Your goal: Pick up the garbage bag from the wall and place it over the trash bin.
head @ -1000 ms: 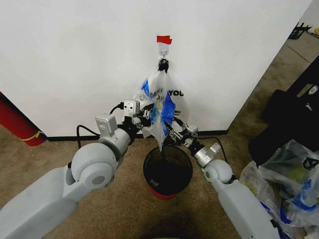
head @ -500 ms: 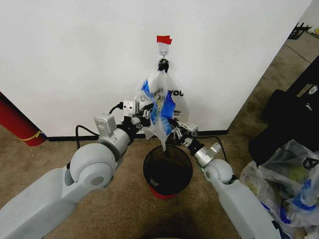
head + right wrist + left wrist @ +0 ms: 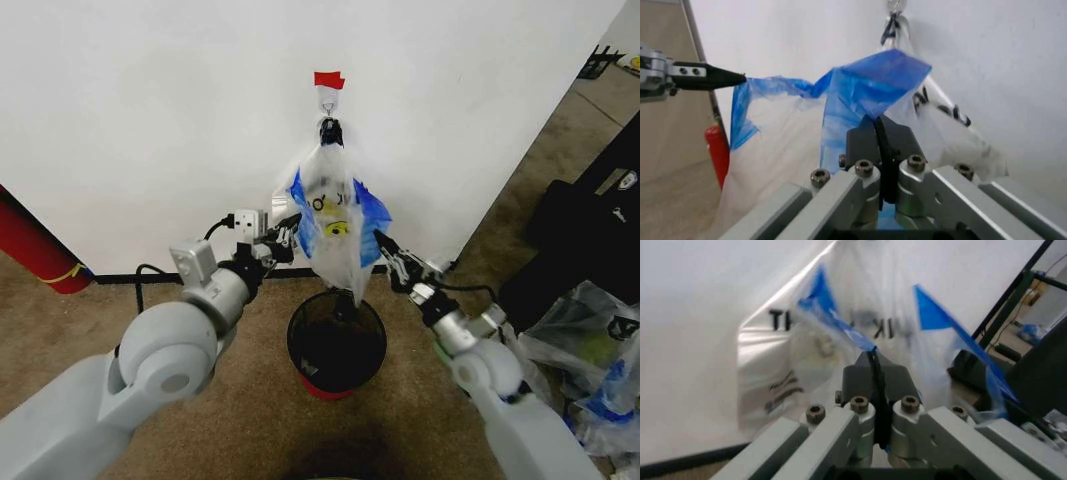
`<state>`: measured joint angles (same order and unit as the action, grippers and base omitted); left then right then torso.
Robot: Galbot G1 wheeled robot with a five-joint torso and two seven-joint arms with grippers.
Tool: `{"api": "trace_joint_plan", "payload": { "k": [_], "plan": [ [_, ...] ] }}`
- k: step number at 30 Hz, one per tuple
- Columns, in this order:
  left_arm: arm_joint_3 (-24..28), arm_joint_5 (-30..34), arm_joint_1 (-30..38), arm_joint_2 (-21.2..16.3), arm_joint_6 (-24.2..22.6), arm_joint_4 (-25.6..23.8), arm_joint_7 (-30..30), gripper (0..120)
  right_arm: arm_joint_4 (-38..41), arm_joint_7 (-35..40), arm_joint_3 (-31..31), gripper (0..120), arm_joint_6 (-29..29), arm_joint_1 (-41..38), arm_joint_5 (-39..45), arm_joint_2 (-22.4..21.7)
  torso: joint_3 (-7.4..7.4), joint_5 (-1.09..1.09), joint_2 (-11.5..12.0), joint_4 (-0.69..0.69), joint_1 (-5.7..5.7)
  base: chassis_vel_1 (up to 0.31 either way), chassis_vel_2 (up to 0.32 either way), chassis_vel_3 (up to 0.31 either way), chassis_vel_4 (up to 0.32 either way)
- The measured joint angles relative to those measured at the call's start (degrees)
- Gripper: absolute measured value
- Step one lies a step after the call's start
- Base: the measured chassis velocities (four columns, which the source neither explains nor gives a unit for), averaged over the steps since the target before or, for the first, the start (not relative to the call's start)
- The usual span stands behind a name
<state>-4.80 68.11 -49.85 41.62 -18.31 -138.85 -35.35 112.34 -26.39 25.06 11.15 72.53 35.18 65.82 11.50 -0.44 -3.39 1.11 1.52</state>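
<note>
Spreading the thin translucent plastic garbage bag (image 3: 335, 215) with blue patches is the step in hand: the left hand (image 3: 291, 227) and right hand (image 3: 384, 247), each pressed together on a blue edge, pull apart. The bag hangs from the small metal hook (image 3: 327, 101) on the white wall (image 3: 150, 120), directly above the round black wire-mesh trash bin (image 3: 337, 342). Next, judged: lift the handles off the hook, then lower the mouth over the bin.

Translucent garbage bag (image 3: 335, 225) w/ blue patches, yellow smiley hangs from hook on white wall (image 3: 150, 120), spread open directly above black wire-mesh trash bin (image 3: 336, 345) w/ red base.
</note>
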Motion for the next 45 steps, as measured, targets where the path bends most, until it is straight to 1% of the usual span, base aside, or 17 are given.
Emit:
{"api": "trace_joint_plan", "payload": {
  "k": [1,2,5,9,10,16,22,28,32,36,38,39,41,42,43,44,45],
  "plan": [
    [-1.7,-0.4,-2.3,0.0,0.0,-0.7,0.4,0,0.7,-0.4,0.8,0,0.2,1.2,-0.1,0.1,0.0,-0.01,0.0,-0.01,0.0,0.0,0.0,0.0,0.0],
    [-1.7,-0.4,-2.3,0.0,0.0,-0.7,0.4,0,0.7,-0.4,0.8,0,0.2,1.2,-0.1,0.1,0.0,-0.01,0.0,-0.01,0.0,0.0,0.0,0.0,0.0],
    [-5.8,-2.1,-9.0,0.0,0.2,-3.0,1.4,0,2.6,-2.1,3.4,0,0.8,4.9,-0.6,0.2,0.0,-0.02,0.0,-0.03,0.0,0.0,0.0,0.0,0.0],
    [-8.5,-3.9,-15.4,0.7,0.5,-4.5,1.9,0,4.7,-2.7,5.7,0,2.0,9.1,-2.0,0.5,0.0,-0.01,0.0,-0.01,0.0,0.0,0.0,0.0,0.0],
    [-8.5,-3.9,-15.4,0.7,0.5,-4.5,1.9,0,4.7,-2.7,5.7,0,2.0,9.1,-2.0,0.5,0.0,-0.01,0.0,-0.01,0.0,0.0,0.0,0.0,0.0],
    [-10.9,-8.1,-22.9,1.4,1.8,-4.6,4.3,0,6.2,-5.8,8.1,0,3.6,14.2,-2.8,1.3,0.0,-0.02,0.0,-0.01,0.0,0.0,0.0,0.0,0.0],
    [-12.2,-9.2,-25.9,1.8,2.0,-4.6,4.9,0,6.5,-8.0,9.0,0,4.4,16.3,-3.0,1.8,0.01,-0.02,0.0,-0.01,0.0,0.0,0.0,0.0,0.0],
    [-13.1,-9.5,-27.0,1.8,2.1,-4.5,5.0,0,6.8,-9.6,9.2,0,4.9,18.0,-3.0,2.3,0.01,-0.01,0.0,0.0,0.01,0.0,0.0,0.0,0.0],
    [-13.2,-9.2,-26.1,1.7,2.2,-4.5,5.0,0,7.0,-9.7,9.5,0,5.0,18.0,-2.8,2.4,0.01,-0.01,0.0,-0.01,0.01,0.0,0.0,0.0,0.0],
    [-11.9,-6.4,-21.9,1.7,1.5,-4.5,4.2,0,7.1,-9.2,10.0,0,4.7,17.0,-2.2,2.0,0.01,-0.01,0.0,-0.01,0.01,0.0,0.0,0.0,0.0],
    [-11.4,-5.8,-21.2,1.7,1.3,-4.5,4.2,0,7.2,-9.1,10.2,0,4.6,16.8,-2.1,1.8,0.01,-0.01,0.0,-0.01,0.01,0.0,0.0,0.0,0.0],
    [-10.6,-4.5,-19.9,1.7,0.2,-4.5,4.2,1,7.2,-9.0,10.3,0,4.5,16.8,-1.9,1.7,0.01,-0.01,0.0,-0.02,0.01,0.0,0.0,0.0,0.0],
    [-8.2,-2.0,-16.9,1.6,-1.9,-4.4,4.2,12,7.4,-8.8,10.7,0,4.4,16.8,-1.6,1.4,0.01,-0.01,0.0,-0.02,0.01,0.0,0.0,0.0,0.0],
    [-6.6,-1.3,-15.1,1.6,-2.6,-4.4,4.3,15,7.6,-8.8,10.8,0,4.2,16.7,-1.4,1.3,0.01,-0.02,0.0,-0.01,0.01,0.0,0.0,0.0,0.0],
    [-5.1,-0.9,-13.2,1.6,-2.9,-4.4,4.7,19,7.8,-8.7,10.9,0,4.0,16.6,-1.2,1.2,0.02,-0.01,0.0,0.0,0.01,0.0,0.0,0.0,0.0],
    [-5.1,-0.9,-13.2,1.6,-2.9,-4.4,4.7,19,7.8,-8.7,10.9,0,4.0,16.6,-1.2,1.2,0.02,-0.01,0.0,0.0,0.01,0.0,0.0,0.0,0.0],
    [-3.9,-0.8,-11.3,1.7,-3.0,-4.2,5.1,22,7.9,-8.7,11.0,0,3.9,16.6,-1.1,1.2,0.01,-0.01,0.0,0.0,0.01,0.0,0.0,0.0,0.0]
  ]
}}
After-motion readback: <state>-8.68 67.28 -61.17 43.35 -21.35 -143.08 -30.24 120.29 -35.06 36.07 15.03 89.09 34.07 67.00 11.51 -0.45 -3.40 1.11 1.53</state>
